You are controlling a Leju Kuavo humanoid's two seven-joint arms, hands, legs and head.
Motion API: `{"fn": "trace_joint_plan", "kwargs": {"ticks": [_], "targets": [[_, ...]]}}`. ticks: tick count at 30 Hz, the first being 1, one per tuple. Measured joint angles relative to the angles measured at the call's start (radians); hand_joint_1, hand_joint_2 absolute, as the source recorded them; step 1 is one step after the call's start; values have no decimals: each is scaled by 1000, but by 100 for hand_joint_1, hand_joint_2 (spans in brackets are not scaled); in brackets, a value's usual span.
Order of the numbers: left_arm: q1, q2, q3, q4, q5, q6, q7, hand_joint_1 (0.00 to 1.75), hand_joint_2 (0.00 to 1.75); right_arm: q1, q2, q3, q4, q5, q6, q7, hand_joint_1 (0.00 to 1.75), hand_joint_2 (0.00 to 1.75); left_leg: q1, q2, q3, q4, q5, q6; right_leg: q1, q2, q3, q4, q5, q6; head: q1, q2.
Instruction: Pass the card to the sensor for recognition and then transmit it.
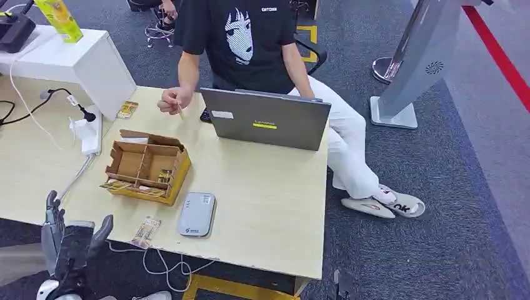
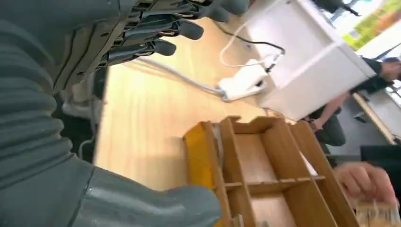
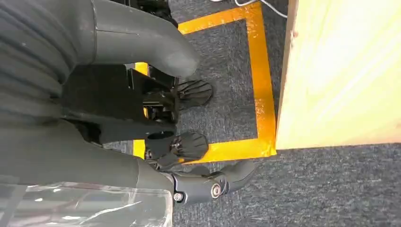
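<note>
Left hand raised at the near edge of the table, palm empty, fingers spread wide and pointing up; the left wrist view shows the same, dark fingers extended and apart over the wood, thumb apart from them, nothing between. Card lies flat on the table just to the right of this hand, at the very front edge, not touched by it. Just beyond the card, further right, sits the grey sensor, flat on the table, a cable running off the edge near it. Ahead of the left hand, a little to its right, stands the open cardboard box with dividers; a few card-like items sit in its compartments, details too small to read. Further ahead and to the right of the box, a person seated behind a laptop holds a small item over the table in one hand. A second card lies beyond the box, by the white box. Right hand hangs low beside the table edge over grey carpet and yellow floor tape; fingers loosely apart, nothing held.
</note>
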State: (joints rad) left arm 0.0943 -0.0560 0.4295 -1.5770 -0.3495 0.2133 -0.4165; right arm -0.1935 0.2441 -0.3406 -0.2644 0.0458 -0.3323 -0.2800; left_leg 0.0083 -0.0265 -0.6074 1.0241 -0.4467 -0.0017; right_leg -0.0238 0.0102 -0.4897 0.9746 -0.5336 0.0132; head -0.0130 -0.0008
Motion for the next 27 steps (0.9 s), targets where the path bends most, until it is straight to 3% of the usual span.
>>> {"fn": "trace_joint_plan", "kwargs": {"ticks": [10,27], "targets": [[-145,143,-188,76,-242,83,69,0,175,-13,11,12,0,1,0,5,0,175,0,0,0,0,0,0,0,1,0,0,0,0,0,0],[-304,394,-442,172,-703,252,229,0,175,-16,19,-32,0,-131,0,-36,0,175,0,1,0,0,0,-1,0,1,-1,1,1,-1,0,0]]}}
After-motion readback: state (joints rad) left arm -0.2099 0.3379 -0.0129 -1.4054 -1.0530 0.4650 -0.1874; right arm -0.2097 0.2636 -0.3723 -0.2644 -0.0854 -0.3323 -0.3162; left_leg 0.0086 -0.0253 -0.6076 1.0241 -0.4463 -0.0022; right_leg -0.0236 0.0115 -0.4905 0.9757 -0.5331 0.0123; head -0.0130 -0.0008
